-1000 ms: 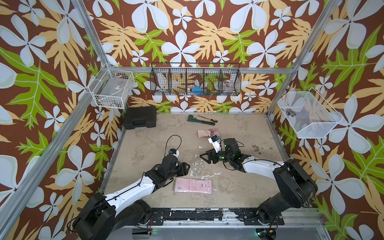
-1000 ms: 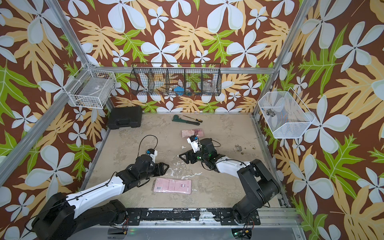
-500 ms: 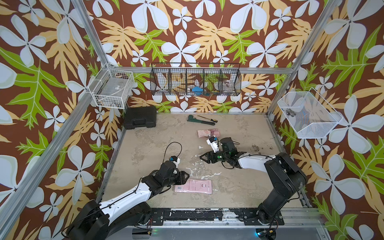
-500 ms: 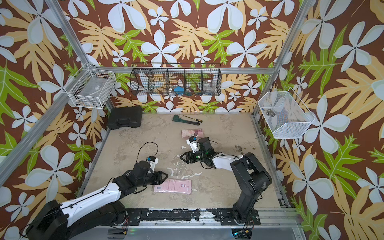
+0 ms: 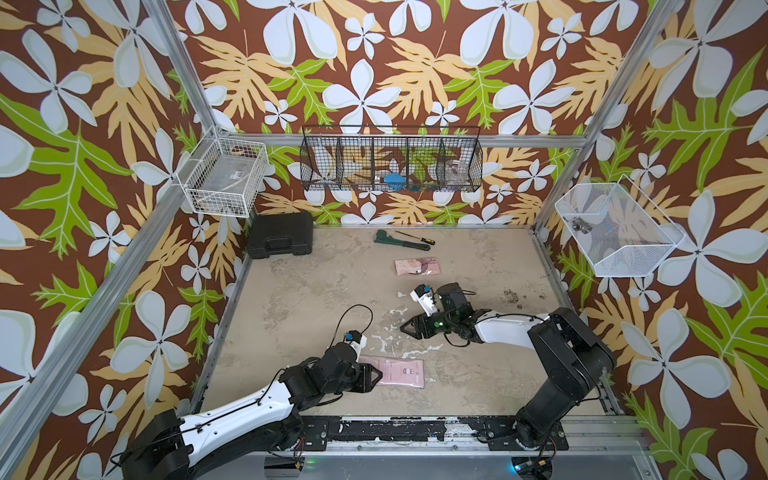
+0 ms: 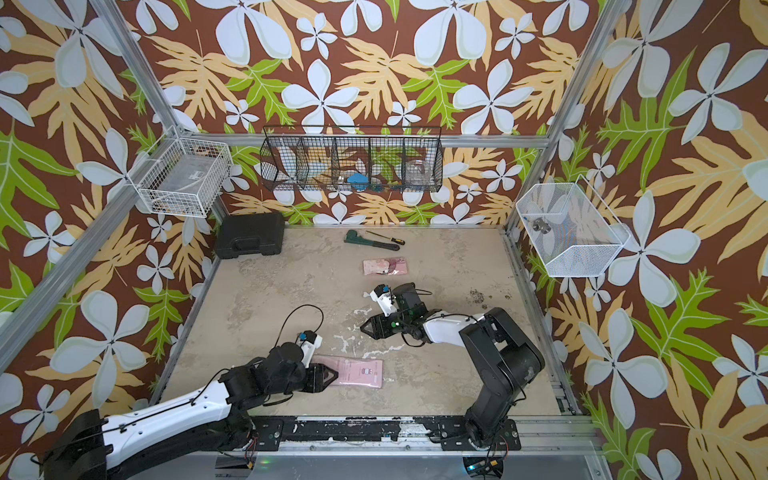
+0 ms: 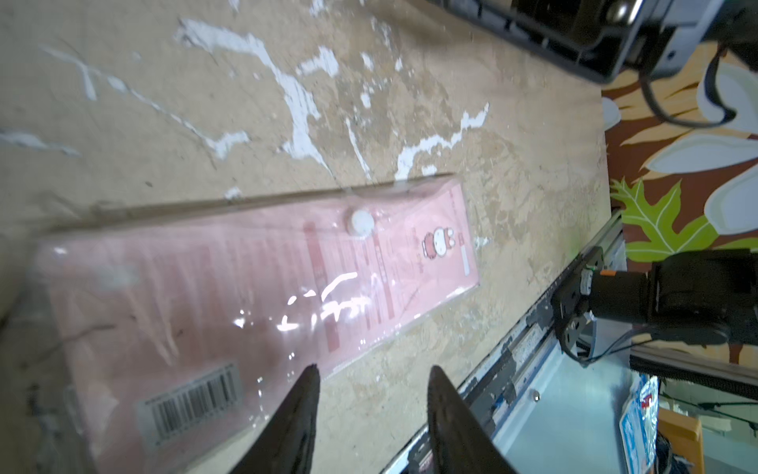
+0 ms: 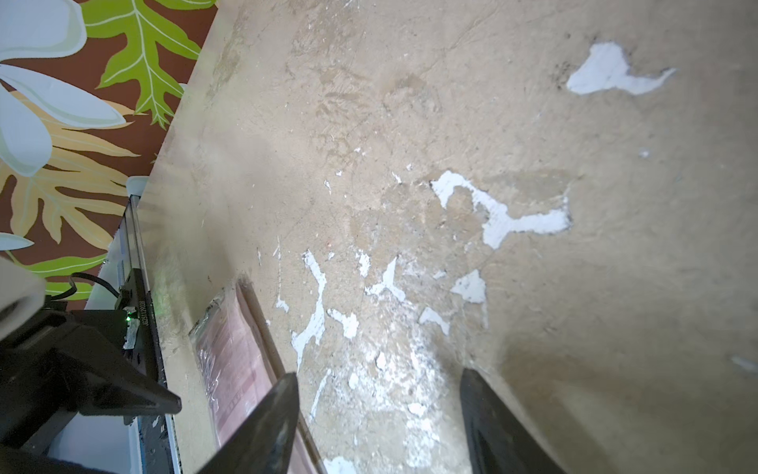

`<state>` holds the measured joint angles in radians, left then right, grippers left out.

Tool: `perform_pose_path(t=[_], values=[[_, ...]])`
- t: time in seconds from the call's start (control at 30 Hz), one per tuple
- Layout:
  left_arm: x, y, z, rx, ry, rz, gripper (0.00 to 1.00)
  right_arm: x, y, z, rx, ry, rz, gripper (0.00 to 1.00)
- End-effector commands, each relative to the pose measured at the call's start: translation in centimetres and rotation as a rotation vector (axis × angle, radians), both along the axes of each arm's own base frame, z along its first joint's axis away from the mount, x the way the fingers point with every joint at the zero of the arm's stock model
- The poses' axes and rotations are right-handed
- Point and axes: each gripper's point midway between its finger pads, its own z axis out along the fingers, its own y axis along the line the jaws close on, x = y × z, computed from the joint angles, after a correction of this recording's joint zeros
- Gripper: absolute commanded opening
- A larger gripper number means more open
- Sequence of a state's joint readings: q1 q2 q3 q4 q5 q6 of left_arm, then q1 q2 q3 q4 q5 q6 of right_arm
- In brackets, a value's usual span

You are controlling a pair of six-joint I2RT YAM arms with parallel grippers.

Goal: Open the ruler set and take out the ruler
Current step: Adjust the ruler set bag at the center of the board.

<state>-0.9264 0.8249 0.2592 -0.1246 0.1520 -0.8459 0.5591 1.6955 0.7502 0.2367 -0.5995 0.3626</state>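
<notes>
**Left gripper** [image 7: 373, 377]: the jaws stand apart and are clamped on nothing. One fingertip [image 7: 309, 371] lies over the long edge of the ruler set [image 7: 254, 287]. The other is over bare table [image 7: 205, 102], just beside that edge. I cannot tell whether the first tip touches the plastic.

**Ruler set:** it lies flat on the table and runs lengthwise away from the left gripper. Its barcode end is nearest the fingers. The white snap button [image 7: 361, 221] is toward the far end and looks pressed shut, with the flap down. Faint graduated lines show through the plastic, and I take them for the ruler [image 7: 229, 266], which is still inside.

**Right gripper** [image 8: 377, 381]: the jaws are apart with only bare table between them. The ruler set's far end shows just beside one finger, not between the two. In both top views this gripper is near the pouch but clear of it.

**Further out:** a second pink packet [image 5: 417, 266] lies well beyond the right gripper. A wrench [image 5: 384, 240] and a black case [image 5: 280, 235] are at the back.

**Progress, in my judgement:** only the approach is made. The pouch is not held by either gripper, the snap is not undone and the flap is not lifted. Left to do are:
- steadying the pouch
- popping the snap
- raising the flap
- drawing the ruler out
</notes>
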Motion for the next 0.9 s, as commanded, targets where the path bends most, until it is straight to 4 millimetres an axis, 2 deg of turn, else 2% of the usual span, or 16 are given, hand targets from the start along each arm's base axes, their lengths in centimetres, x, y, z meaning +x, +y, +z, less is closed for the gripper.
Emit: perform_pose_path(t=[0.0,0.17,0.4,0.5,0.63,0.77,0.87], values=[[-0.9,1.0,-1.5,0.027,0.057,0.055,0.46,-0.3,-0.2,-0.3,-0.011,-0.006,0.008,0.64],[-0.9,1.8,-2.9,0.061,0.049,0.078,0.47,-0.6,-0.2,-1.2,-0.004,-0.002,0.011,0.63],[-0.3,1.5,-5.3,0.162,0.044,0.030,0.47,-0.6,0.2,-1.7,0.011,0.016,0.018,0.62],[0.9,1.6,-5.6,0.177,0.032,0.037,0.47,-0.6,0.2,-1.8,0.008,0.023,0.020,0.62],[3.4,2.8,-6.3,0.194,0.031,0.074,0.47,-0.6,0.2,-1.8,0.020,0.031,0.007,0.61],[7.0,2.3,-5.3,0.209,-0.059,0.083,0.47,-0.6,0.3,-1.9,0.035,0.059,-0.007,0.61],[8.6,2.0,-5.4,0.174,-0.044,0.087,0.47,-0.3,0.1,-1.3,0.093,0.092,-0.045,0.58]])
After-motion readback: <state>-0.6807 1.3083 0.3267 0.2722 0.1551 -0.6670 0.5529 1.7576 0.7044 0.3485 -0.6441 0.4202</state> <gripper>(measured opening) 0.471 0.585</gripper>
